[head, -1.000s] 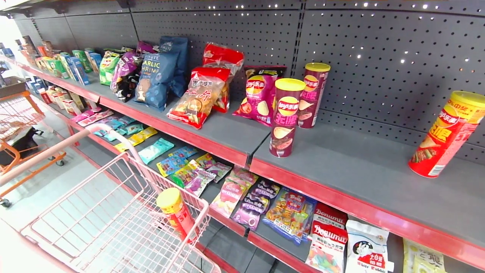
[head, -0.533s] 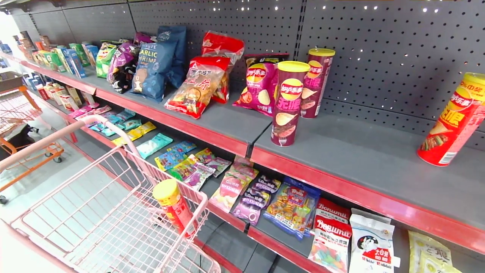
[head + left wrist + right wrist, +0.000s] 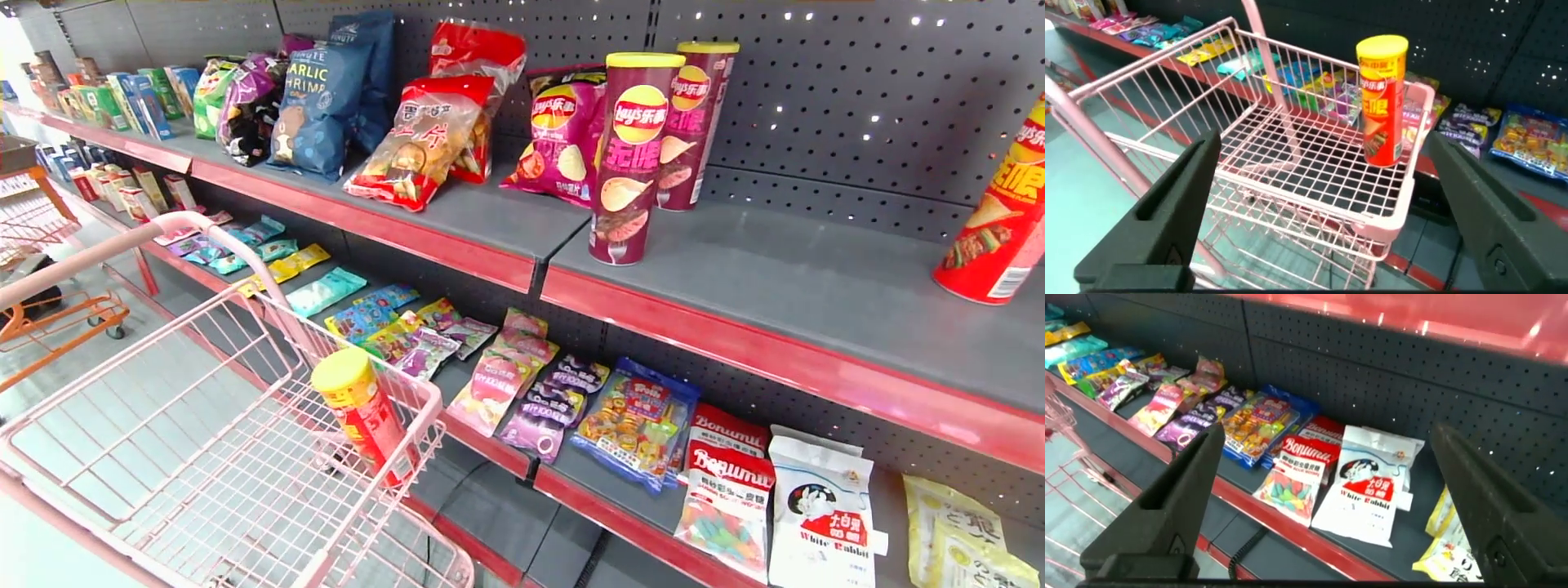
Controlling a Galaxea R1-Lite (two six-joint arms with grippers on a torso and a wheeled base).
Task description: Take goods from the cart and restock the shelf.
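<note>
One can [image 3: 359, 412] is all the cart [image 3: 188, 490] holds in the head view: red, yellow-lidded, upright in the wire corner nearest the shelf [image 3: 784, 286]. On that shelf stand two purple cans [image 3: 633, 155] and, well apart from them, a red can [image 3: 992, 220]. The bare board between them looks like the likely spot for restocking.

Left wrist view: the left pincer [image 3: 1324, 147] hangs over the cart with its fingers spread wide and nothing between them. The can [image 3: 1382, 98] stands ahead of it, beyond the fingertips and off the midline, nearer one finger than the other. A straight advance would, I judge, bring that finger against the can's side before the other arrives. Tall and narrow, the can could then topple onto the mesh or wedge in the corner. The cart's wires just behind the can leave little room for a finger to pass, so a snag is possible. A smooth tube gripped too high or too lightly may also slide out on the lift.

Right wrist view: the right pincer [image 3: 1324, 437] is likewise spread and empty, hanging before a lower tier of the shelf with bags [image 3: 1290, 486] ahead of and below it. A careless swing of that arm could knock those bags out of line.
</note>
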